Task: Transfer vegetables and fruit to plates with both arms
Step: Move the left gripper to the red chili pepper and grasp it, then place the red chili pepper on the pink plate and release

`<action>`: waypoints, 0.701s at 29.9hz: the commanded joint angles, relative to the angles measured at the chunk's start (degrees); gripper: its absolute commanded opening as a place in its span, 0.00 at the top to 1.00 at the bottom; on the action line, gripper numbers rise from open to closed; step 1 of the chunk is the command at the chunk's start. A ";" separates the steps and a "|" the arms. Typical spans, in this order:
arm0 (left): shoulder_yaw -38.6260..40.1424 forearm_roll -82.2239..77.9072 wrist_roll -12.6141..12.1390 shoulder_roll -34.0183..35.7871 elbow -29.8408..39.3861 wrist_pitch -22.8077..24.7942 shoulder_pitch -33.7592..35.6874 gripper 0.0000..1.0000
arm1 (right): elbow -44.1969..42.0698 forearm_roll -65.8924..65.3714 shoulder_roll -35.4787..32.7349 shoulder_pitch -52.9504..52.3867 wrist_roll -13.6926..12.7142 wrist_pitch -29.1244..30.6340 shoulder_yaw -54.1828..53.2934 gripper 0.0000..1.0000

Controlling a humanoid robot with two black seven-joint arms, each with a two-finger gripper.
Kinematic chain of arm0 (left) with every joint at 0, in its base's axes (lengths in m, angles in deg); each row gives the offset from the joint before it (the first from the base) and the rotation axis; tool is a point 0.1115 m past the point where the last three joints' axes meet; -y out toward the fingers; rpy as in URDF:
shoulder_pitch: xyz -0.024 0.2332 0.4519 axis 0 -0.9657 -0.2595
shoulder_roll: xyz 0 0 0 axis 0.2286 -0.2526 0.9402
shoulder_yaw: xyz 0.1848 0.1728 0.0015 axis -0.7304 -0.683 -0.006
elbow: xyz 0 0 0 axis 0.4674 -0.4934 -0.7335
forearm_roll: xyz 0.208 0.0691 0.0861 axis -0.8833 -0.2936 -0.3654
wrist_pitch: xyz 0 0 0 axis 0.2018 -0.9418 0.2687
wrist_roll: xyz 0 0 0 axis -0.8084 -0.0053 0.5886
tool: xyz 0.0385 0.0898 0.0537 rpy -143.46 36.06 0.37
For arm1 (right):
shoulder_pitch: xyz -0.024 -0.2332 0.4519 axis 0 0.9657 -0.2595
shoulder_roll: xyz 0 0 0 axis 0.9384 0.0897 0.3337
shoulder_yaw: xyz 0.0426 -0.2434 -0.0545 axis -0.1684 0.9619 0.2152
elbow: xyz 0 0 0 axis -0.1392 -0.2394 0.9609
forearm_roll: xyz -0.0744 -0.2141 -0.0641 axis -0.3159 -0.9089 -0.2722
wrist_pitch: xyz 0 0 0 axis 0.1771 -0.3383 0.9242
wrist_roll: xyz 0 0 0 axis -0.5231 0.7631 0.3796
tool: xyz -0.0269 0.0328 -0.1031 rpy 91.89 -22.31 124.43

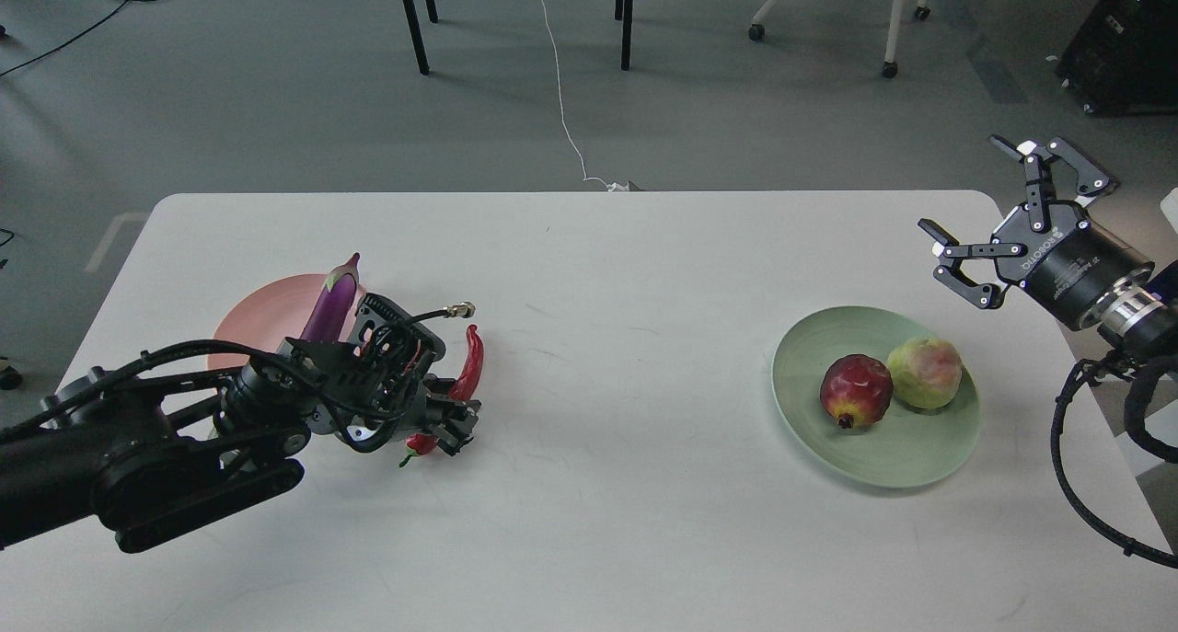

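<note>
The purple eggplant lies on the pale pink plate at the left, its lower half hidden behind my left arm. The red chili lies on the table just right of that plate. My left gripper is low over the chili's lower half, near its stem end; its fingers are dark and I cannot tell how they stand. The dark red fruit and the yellow-green fruit sit side by side on the mint green plate. My right gripper is open and empty, above that plate's far right.
The white table has rounded far corners. Beyond its far edge are chair legs and a white cable on the grey floor. My right arm's black cable loop hangs by the table's right edge.
</note>
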 commanded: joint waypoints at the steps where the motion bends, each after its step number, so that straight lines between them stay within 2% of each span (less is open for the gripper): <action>1: 1.17 0.28 0.07 1.54 0.93 0.00 0.31 0.90 | -0.01 0.00 0.00 0.00 0.00 0.00 0.00 0.01; 5: 3.90 1.67 0.25 4.35 3.21 0.00 0.31 0.91 | -0.10 0.00 0.09 0.00 0.00 0.00 0.00 0.01; 11: 9.43 7.30 0.34 12.78 6.64 0.00 0.49 0.90 | -0.01 0.00 0.00 0.00 0.00 0.00 -0.09 0.01; 15: 10.58 7.66 0.34 16.92 4.63 0.00 0.40 0.90 | -0.01 0.00 0.00 0.00 0.00 0.00 -0.09 0.01; 21: 10.50 6.96 0.34 17.54 -1.25 0.00 0.14 0.89 | 0.17 -0.09 0.09 0.00 0.00 0.00 0.00 0.01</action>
